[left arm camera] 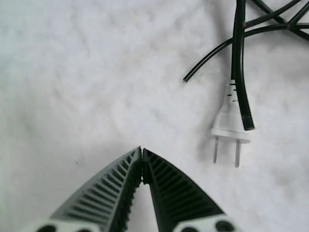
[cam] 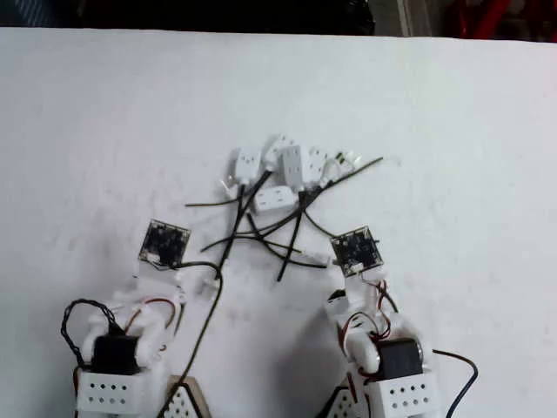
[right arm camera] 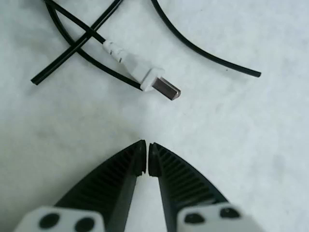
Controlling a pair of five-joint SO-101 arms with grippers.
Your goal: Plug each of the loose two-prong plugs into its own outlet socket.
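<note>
a bunch of small white plastic outlet sockets (cam: 277,170) sits a bit above the middle of the high view, on a white table (cam: 87,131). thin black cords (cam: 261,231) run out from them in a tangle. they go down toward the left arm (cam: 113,357) in the lower left of the frame and the right arm (cam: 392,357) in the lower right.

the left gripper (left arm camera: 141,152) has two ridged jaws, one grey and one nearly black. they are pressed together and hold nothing. near it lies a white plastic two-prong plug (left arm camera: 231,121), flat on the table. its two metal pins point back toward the gripper, and a black cord lies across it.

the right gripper (right arm camera: 146,147) has black ridged jaws. they are closed at the tips with nothing in them. near it a second white plug (right arm camera: 137,67) lies on its side, not touching the gripper. both plugs lie loose on the table, apart from the sockets.
</note>
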